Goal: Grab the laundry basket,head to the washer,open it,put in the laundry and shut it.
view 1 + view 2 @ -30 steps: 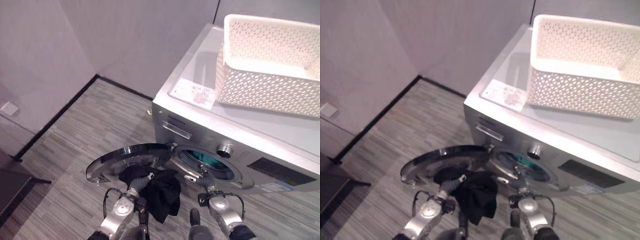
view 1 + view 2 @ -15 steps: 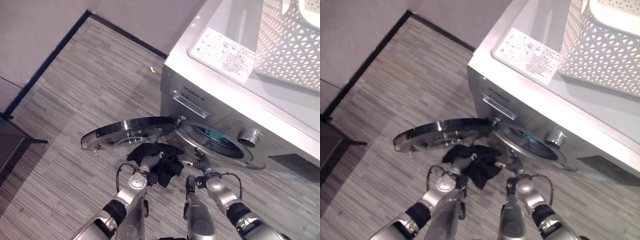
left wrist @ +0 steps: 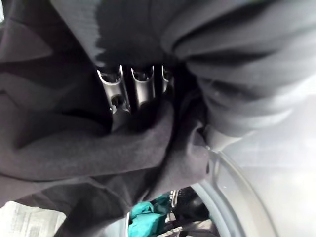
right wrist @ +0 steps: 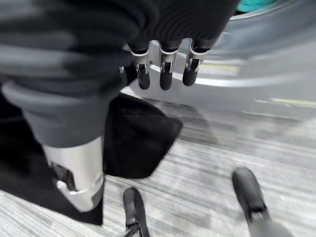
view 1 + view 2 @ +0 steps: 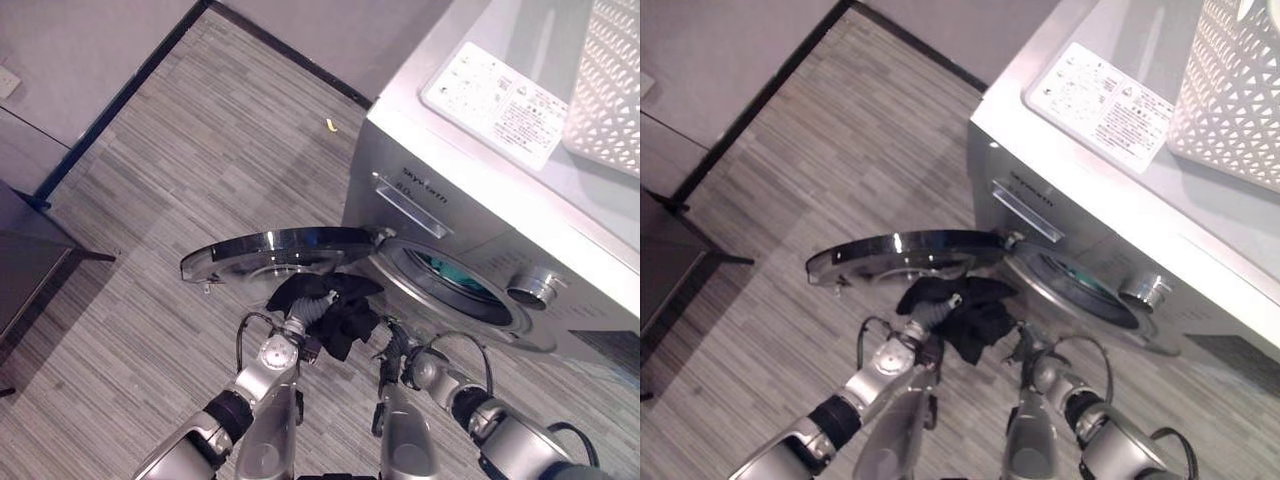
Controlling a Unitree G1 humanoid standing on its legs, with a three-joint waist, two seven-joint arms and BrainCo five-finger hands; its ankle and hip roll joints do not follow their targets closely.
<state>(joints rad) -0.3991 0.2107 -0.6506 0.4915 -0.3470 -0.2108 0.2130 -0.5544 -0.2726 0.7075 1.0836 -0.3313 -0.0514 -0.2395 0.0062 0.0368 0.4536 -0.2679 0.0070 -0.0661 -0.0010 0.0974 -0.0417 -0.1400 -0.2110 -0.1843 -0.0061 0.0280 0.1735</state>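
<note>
Left eye view: a grey plank floor (image 5: 180,200) runs to a dark skirting line along a plain grey wall (image 5: 90,40) at 11 o'clock. The silver washer (image 5: 450,210) fills the 2 o'clock corner, its round door (image 5: 275,250) swung open and standing upright to the left of the opening. A white laundry basket (image 5: 615,90) sits on the washer's top beside a printed label (image 5: 505,90). At 6 o'clock the left hand (image 5: 308,312) is clenched on a black garment (image 5: 335,310) just in front of the drum opening (image 5: 455,285); the right hand (image 5: 392,345) hangs close beside it.

Right eye view: the same layout; a dark piece of furniture (image 5: 665,250) stands at 9 o'clock.

Left wrist view: fingers (image 3: 140,86) are curled into the black cloth, and something teal (image 3: 145,217) lies inside the drum at 6 o'clock.

Right wrist view: the right hand's fingers (image 4: 165,74) hang loosely bent, holding nothing, below the drum's rim; the black cloth droops toward the floor at 8 o'clock
</note>
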